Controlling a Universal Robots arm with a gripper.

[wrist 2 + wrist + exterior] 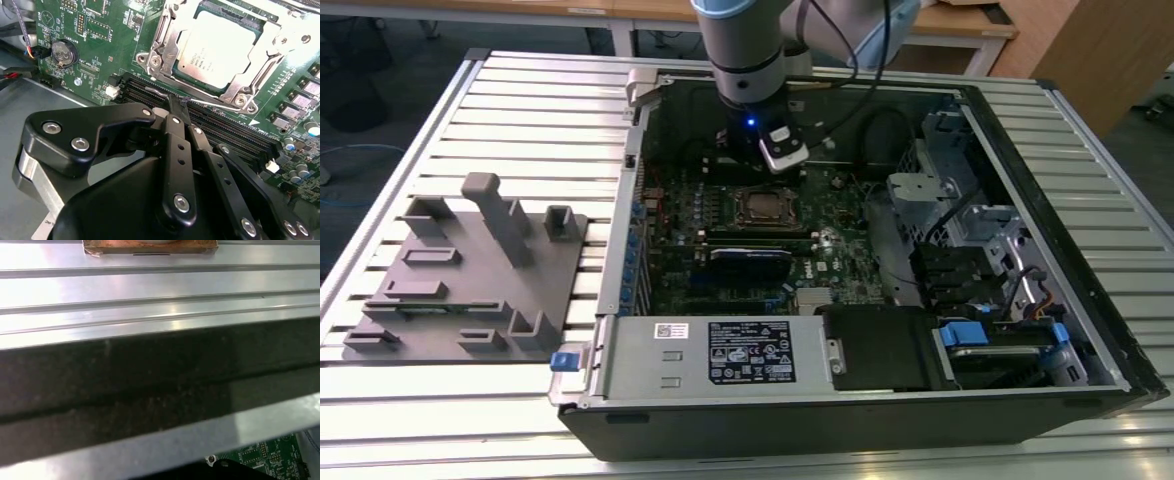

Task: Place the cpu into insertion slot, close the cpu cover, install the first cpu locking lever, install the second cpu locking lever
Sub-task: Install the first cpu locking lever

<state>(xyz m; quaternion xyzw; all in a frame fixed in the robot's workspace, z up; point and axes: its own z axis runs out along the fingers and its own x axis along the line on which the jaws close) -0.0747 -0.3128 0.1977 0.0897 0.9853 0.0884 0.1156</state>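
The gripper (177,102) is hanging low over the board with its fingers drawn tight together. Its tips are sitting at the bent wire end of a locking lever (159,92) (whether they're pinching it, I can't tell). Just beyond the tips the cpu (220,47) is lying flat in the insertion slot (759,207), dull silver top up, with the cpu cover (162,40) framing it. It's near square, its edges running parallel to the long black slots (225,131) beside the fingertips.
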